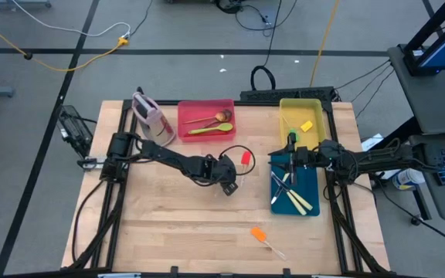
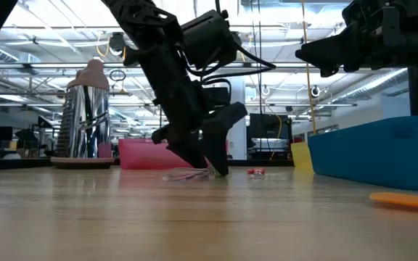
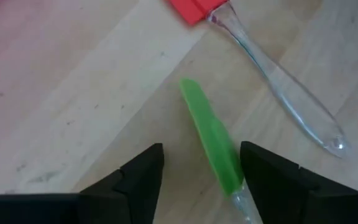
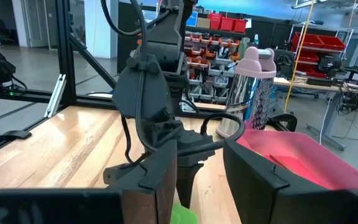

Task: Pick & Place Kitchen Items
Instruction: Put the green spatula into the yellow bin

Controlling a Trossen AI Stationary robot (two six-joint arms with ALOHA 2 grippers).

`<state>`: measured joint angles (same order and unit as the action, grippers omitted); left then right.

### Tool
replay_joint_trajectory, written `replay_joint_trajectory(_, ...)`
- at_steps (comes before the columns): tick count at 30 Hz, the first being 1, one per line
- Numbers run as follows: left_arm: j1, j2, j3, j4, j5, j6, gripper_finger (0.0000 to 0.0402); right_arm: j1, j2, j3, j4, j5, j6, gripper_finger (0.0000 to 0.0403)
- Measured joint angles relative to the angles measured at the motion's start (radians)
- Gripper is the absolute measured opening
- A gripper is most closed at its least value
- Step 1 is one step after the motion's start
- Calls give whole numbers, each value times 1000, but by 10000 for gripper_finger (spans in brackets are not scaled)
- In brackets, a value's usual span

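Left wrist view: we see the left end effector (image 3: 201, 177) spread around a green spatula (image 3: 211, 138) on the table (image 3: 73, 106); red spatula (image 3: 194, 9) at 12 o'clock. Right end effector (image 4: 201, 180) holds nothing.

Two matte black jointed arms here, chunky housings, black cables looping beside them; the left tool (image 3: 201, 180) shows blunt, angular black fingers (image 3: 138, 180).

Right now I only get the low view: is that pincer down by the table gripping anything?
Observer: No. The left pincer is open, its fingers either side of a green spatula lying flat.
Operator: Anything beside it?
Observer: A red spatula with a clear handle, lying apart from the green one.
Operator: And the other arm?
Observer: The right pincer hovers over the far end of the blue tray, which holds cream-handled knives.
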<state>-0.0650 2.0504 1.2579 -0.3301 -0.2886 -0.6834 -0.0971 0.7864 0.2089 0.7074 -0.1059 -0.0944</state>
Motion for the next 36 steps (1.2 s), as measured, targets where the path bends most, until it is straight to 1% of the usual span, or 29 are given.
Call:
replay_joint_trajectory(2,1,14,1,-1,0,1,209,0,0,0,-1,0,0,128)
replay_joint_trajectory(4,4,19,0,-5,6,8,185,0,0,0,0,0,0,128)
replay_joint_trajectory(7,8,20,-1,-5,18,27,136,0,0,0,0,0,0,128)
replay_joint_trajectory(12,9,12,-2,0,30,26,38,0,0,0,0,1,0,128)
replay_joint_trajectory(13,9,10,-2,0,33,26,23,0,0,0,0,2,0,128)
replay_joint_trajectory(14,9,2,-2,-1,34,25,16,0,0,0,0,3,0,128)
replay_joint_trajectory(18,3,-35,-8,12,31,26,24,0,0,0,1,3,0,128)
replay_joint_trajectory(20,-8,-77,-13,29,19,60,22,0,0,0,11,3,-4,128)
replay_joint_trajectory(22,-16,-126,-7,106,4,110,13,0,0,0,20,4,-5,128)
replay_joint_trajectory(26,-23,-200,-6,245,-54,238,15,0,0,0,30,4,-1,128)
replay_joint_trajectory(29,-24,-238,-8,393,-54,347,20,0,0,0,35,4,3,128)
replay_joint_trajectory(33,-24,-250,-5,609,-26,507,13,0,9,0,95,1,39,128)
replay_joint_trajectory(36,-23,-246,-6,687,3,575,13,0,40,0,158,-7,82,128)
